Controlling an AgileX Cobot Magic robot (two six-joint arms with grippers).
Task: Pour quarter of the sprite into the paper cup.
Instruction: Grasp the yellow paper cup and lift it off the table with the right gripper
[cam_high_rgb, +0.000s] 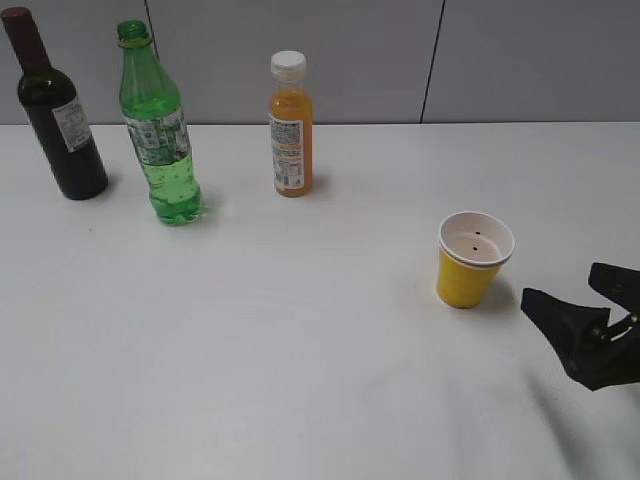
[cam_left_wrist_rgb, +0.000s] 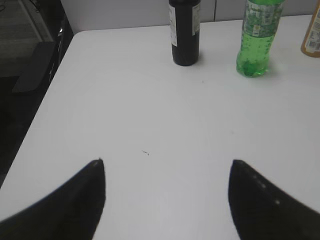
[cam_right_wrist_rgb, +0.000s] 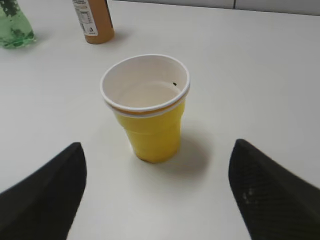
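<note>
The sprite (cam_high_rgb: 158, 130), a tall clear green bottle with a pale label, stands upright and capped at the back left; it also shows in the left wrist view (cam_left_wrist_rgb: 257, 35) and at the corner of the right wrist view (cam_right_wrist_rgb: 14, 27). The yellow paper cup (cam_high_rgb: 472, 262) stands upright at the right, white inside with dark specks; it is centred in the right wrist view (cam_right_wrist_rgb: 148, 107). My right gripper (cam_high_rgb: 572, 303) (cam_right_wrist_rgb: 157, 150) is open and empty, just right of the cup, not touching it. My left gripper (cam_left_wrist_rgb: 167, 165) is open and empty over bare table, well short of the sprite.
A dark wine bottle (cam_high_rgb: 55, 110) (cam_left_wrist_rgb: 184, 30) stands left of the sprite. An orange juice bottle with a white cap (cam_high_rgb: 290, 125) (cam_right_wrist_rgb: 94, 20) stands to its right. The white table's left edge (cam_left_wrist_rgb: 50, 100) shows in the left wrist view.
</note>
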